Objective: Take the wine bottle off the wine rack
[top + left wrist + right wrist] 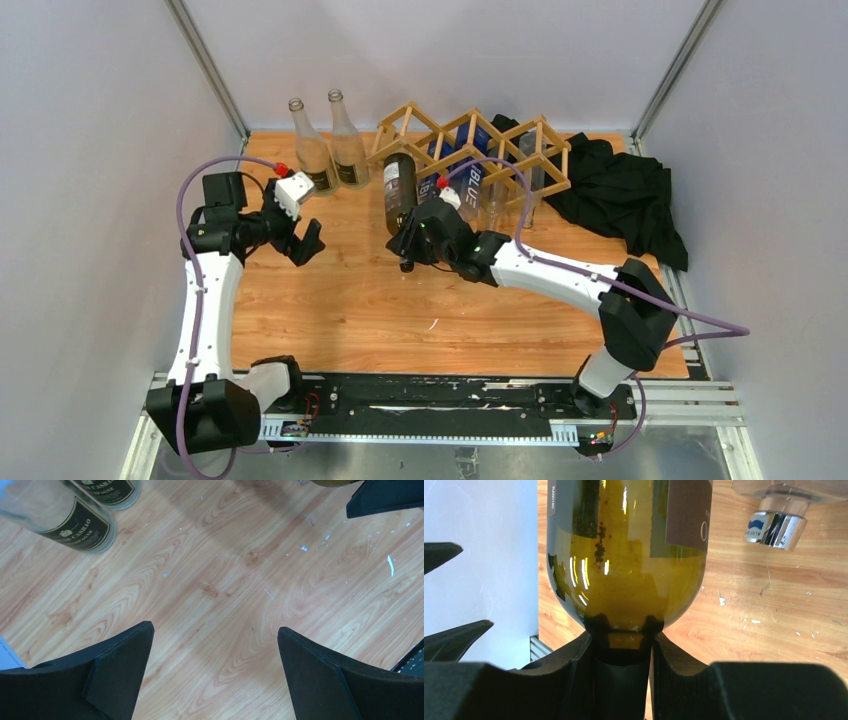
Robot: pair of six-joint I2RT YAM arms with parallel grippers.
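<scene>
1. Wine bottle (398, 190): base end sits just in front of the left lower opening of the wine rack (470, 135), with the neck pointing out toward the arms.
2. Right gripper (621, 645): clamped on the bottle's neck, in line with its long axis.
3. Left gripper (215, 645): spread wide, holding nothing, well apart to the left.
4. Judgement: withdrawal should follow the neck axis, straight away from the rack.

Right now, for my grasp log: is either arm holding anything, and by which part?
The right fingers clamp the olive-green glass wine bottle by its neck; the left fingers, open, hold nothing.
</scene>
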